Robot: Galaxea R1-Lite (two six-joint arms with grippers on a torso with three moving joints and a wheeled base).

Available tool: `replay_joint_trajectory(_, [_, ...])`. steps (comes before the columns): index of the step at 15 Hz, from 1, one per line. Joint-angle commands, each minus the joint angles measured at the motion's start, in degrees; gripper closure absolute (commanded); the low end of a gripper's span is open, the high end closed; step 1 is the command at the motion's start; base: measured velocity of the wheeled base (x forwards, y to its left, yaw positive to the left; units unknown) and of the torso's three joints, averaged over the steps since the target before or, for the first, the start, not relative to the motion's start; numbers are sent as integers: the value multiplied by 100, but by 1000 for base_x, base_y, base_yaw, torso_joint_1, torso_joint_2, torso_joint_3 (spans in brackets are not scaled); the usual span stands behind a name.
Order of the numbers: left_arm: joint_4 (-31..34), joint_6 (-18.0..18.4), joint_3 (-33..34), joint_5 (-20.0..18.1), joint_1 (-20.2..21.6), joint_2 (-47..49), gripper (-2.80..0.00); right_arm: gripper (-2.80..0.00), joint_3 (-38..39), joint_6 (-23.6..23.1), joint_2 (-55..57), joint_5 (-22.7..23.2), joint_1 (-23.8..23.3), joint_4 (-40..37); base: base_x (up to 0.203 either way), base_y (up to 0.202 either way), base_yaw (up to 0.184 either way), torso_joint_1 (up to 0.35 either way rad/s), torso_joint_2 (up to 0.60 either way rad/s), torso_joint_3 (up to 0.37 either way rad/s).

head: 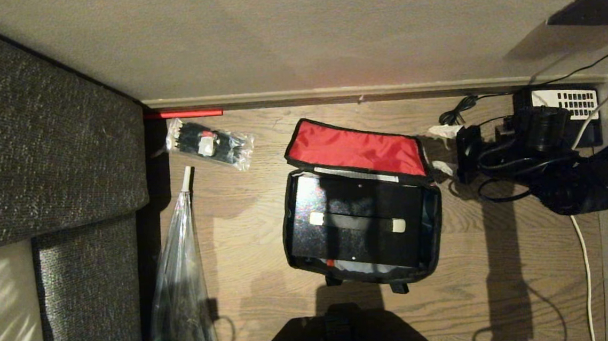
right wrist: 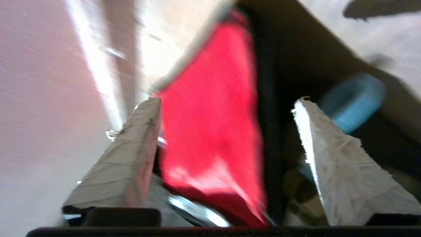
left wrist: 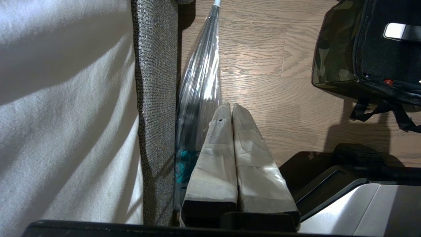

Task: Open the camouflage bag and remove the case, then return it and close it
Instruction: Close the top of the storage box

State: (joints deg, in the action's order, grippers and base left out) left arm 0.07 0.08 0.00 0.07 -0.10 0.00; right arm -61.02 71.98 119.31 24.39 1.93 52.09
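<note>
Your right gripper [right wrist: 227,105] is hard to see from the head: only a dark arm shape shows, far right, beside the bag and partly over the phone [head: 567,104]. In its own blurry view the fingers [right wrist: 131,158] are spread wide and hold nothing. Red cloth shows between them, and a round blue thing behind, too fuzzy to name.

The bag [head: 360,209] lies on the wood floor [head: 243,223], its soft flap thrown back so you see the smooth red lining. The case [head: 356,223], flat, hard and black with two pale labels, sits inside and hides the bottom.

Your left gripper [left wrist: 232,112] hangs low beside the grey couch [left wrist: 154,98], its fingers pressed together on nothing. A shiny clear umbrella [head: 180,275] lies along the couch, its handle end cut off.
</note>
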Motion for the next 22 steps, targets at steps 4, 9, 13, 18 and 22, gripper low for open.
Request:
replay_joint_trajectory(4, [1,1,0,1,1,-9,0,-280,-345,366,613,-109,113,368,0,0,0,0,0,0])
replay_joint_trajectory(9, [1,1,0,1,1,-9,0,0,-717,485,888,-626,369,453,0,0,0,0,0,0])
replay_joint_trajectory(13, [1,1,0,1,1,-9,0,0,-760,420,1008,-630,431,1159,0,0,0,0,0,0])
replay_joint_trajectory(18, [1,1,0,1,1,-9,0,0,-376,352,685,-383,417,1435,0,0,0,0,0,0])
replay_joint_trajectory(22, [1,1,0,1,1,-9,0,0,271,-9,151,-98,409,1443,0,0,0,0,0,0])
